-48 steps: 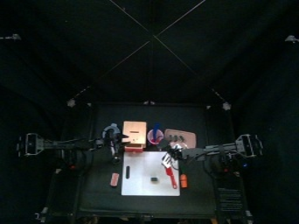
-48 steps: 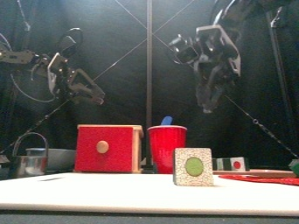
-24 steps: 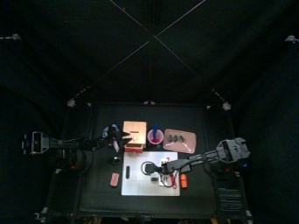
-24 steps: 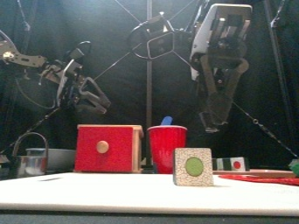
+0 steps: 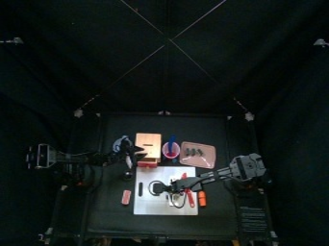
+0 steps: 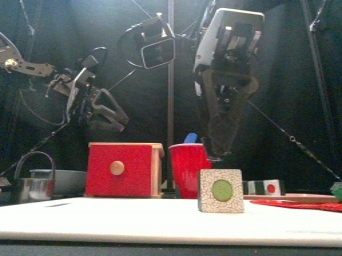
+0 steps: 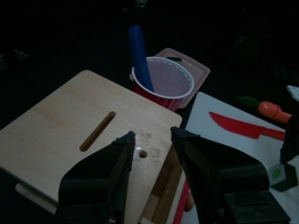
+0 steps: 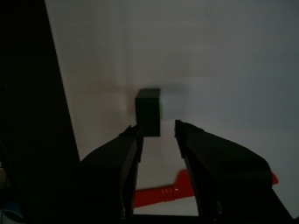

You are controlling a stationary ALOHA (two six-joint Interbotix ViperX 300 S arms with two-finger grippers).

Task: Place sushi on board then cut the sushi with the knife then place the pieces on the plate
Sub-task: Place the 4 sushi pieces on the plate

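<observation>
Within 1 second the right gripper [image 8: 156, 129] has swung from the right edge of the white rectangular cutting board [image 5: 175, 207] to above its middle. Its jaws are spread and empty, lined up over the dark green toy sushi block [image 8: 149, 112] standing there. With the sushi already boarded, a grasp looks likely next. The left gripper [image 7: 149, 136], released, hovers behind the board over the pale wooden box [image 7: 70, 122]
</observation>
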